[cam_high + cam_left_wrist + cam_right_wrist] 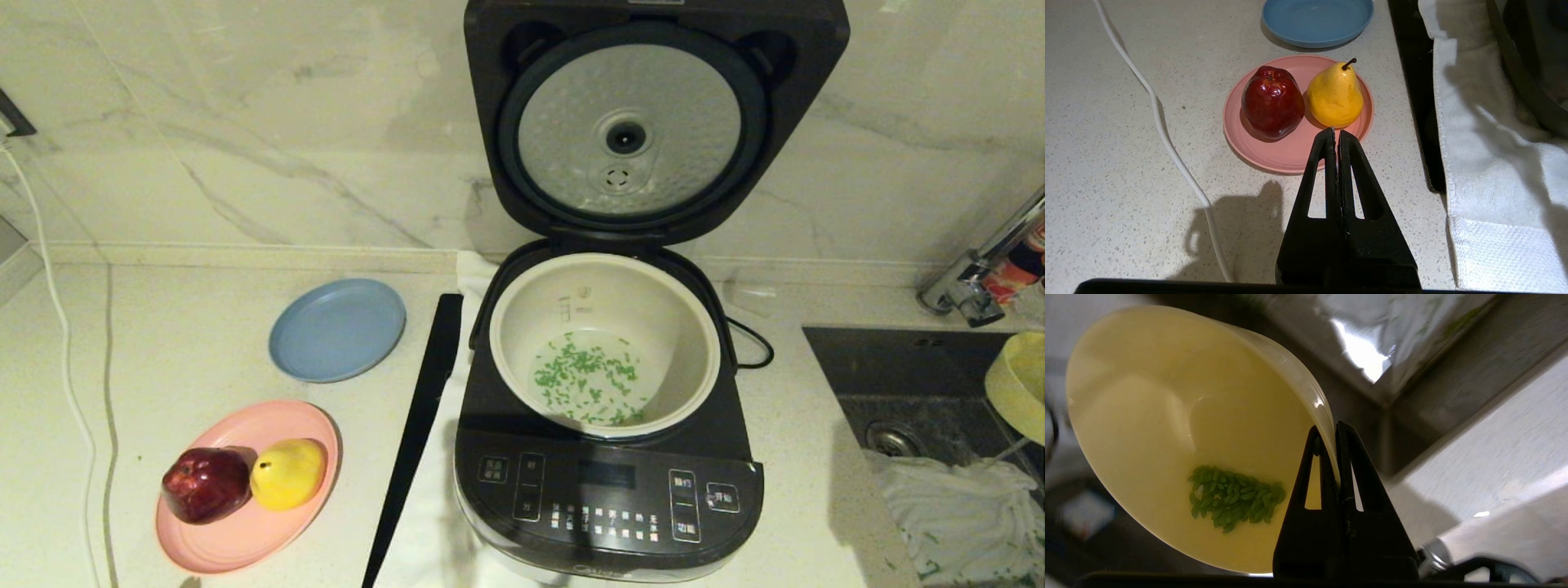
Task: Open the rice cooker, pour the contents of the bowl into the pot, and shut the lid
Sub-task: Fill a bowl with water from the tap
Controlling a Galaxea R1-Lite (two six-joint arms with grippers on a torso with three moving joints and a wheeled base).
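The rice cooker [608, 425], a dark rounded-square appliance with a glossy front touch panel, stands on the speckled stone counter [163, 351] with its lid [653, 122] swung upright, showing a dimpled silver disc ringed by a black seal. Its round cream-white pot [604, 343] holds a scatter of tiny green bits [588, 380] across the bottom. The head view catches only a sliver of the pale-yellow bowl [1016, 384] at the right edge, above the dark sink [922, 384]. The right wrist view shows what that view cannot: the right gripper [1333, 430] pinches the smooth plastic rim of the tilted bowl between pressed-together fingers, and a small clump of green grains remains inside. The left wrist view shows the left gripper [1336, 134] with its fingers pressed together on nothing, hanging over the counter near a pink plate [1290, 155] bearing a glossy red apple [1271, 102] and a yellow pear [1335, 96], with a blue plate [1316, 20] beyond and a white cloth [1494, 183] beside.
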